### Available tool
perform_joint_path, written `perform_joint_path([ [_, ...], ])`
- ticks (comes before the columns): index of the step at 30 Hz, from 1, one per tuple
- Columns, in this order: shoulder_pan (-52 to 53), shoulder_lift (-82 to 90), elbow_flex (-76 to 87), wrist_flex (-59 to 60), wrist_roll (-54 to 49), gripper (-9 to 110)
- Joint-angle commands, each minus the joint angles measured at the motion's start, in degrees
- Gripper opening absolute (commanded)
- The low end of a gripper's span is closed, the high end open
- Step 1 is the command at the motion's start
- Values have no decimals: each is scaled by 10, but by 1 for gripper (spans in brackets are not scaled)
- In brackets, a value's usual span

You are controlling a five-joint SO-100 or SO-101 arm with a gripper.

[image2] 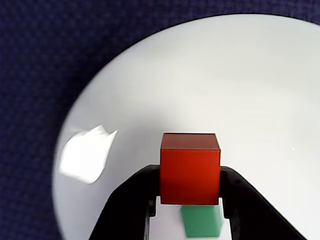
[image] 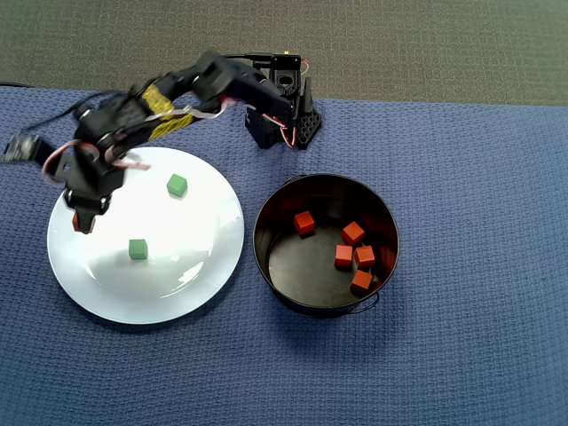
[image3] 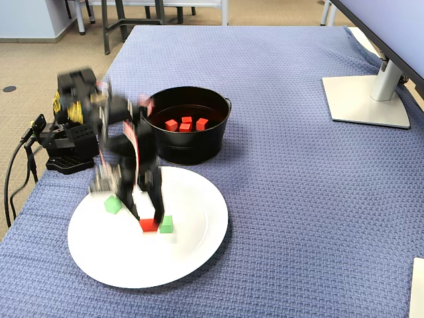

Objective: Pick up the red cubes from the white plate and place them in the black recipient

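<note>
Wrist view shows the jaws clamped on one red cube (image2: pixel 190 169), a black finger (image2: pixel 131 205) pressing each side of it, with the white plate (image2: pixel 240 85) below and a green cube (image2: pixel 201 221) showing just under the held one. In the fixed view the same held cube (image3: pixel 148 225) sits low over the plate (image3: pixel 192 252), right beside that green cube (image3: pixel 166 224), and the second green cube (image3: pixel 112 205) lies to the left of the arm. The arm (image3: pixel 126 152) reaches out from its base (image3: pixel 69 142) at the surface's left edge and bends down steeply, its links blurred. From overhead the arm (image: pixel 169 102) stretches leftward from the base (image: pixel 284 111) and the wrist points down at the plate's left rim (image: pixel 67 266); the held cube can be partly seen from there. Two green cubes (image: pixel 177 185) (image: pixel 138 249) rest on the plate, well apart. The black pot (image: pixel 266 232) stands just right of the plate on the blue woven cloth (image: pixel 479 177), and five red cubes (image: pixel 304 223) lie on its floor, four of them bunched toward the right. No writing can be read anywhere. A monitor stand (image3: pixel 371 99) sits at the far right of the fixed view.
</note>
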Motion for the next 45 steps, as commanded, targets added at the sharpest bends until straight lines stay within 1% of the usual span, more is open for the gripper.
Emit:
perform_joint_path([
  [1, -80, 193, 71, -2, 126, 0],
  [5, -178, 295, 163, 11, 218, 0],
  [10, -339, 429, 325, -19, 293, 0],
  [14, -475, 524, 468, -65, 338, 0],
  [15, -509, 545, 499, -69, 333, 0],
  [16, -545, 564, 528, -68, 307, 1],
  [17, -574, 586, 562, -67, 283, 10],
  [18, -595, 609, 596, -75, 258, 27],
  [19, -599, 629, 624, -90, 239, 41],
  [20, -584, 645, 641, -111, 236, 44],
  [22, -518, 660, 648, -151, 247, 44],
  [25, -410, 664, 638, -167, 264, 40],
  [28, -308, 693, 682, -196, 267, 27],
  [33, -187, 743, 824, -299, 251, 12],
  [35, -168, 782, 906, -344, 249, 8],
  [37, -164, 824, 976, -363, 250, 5],
  [39, -175, 867, 1027, -357, 260, 0],
  [45, -250, 962, 1150, -320, 279, 0],
])
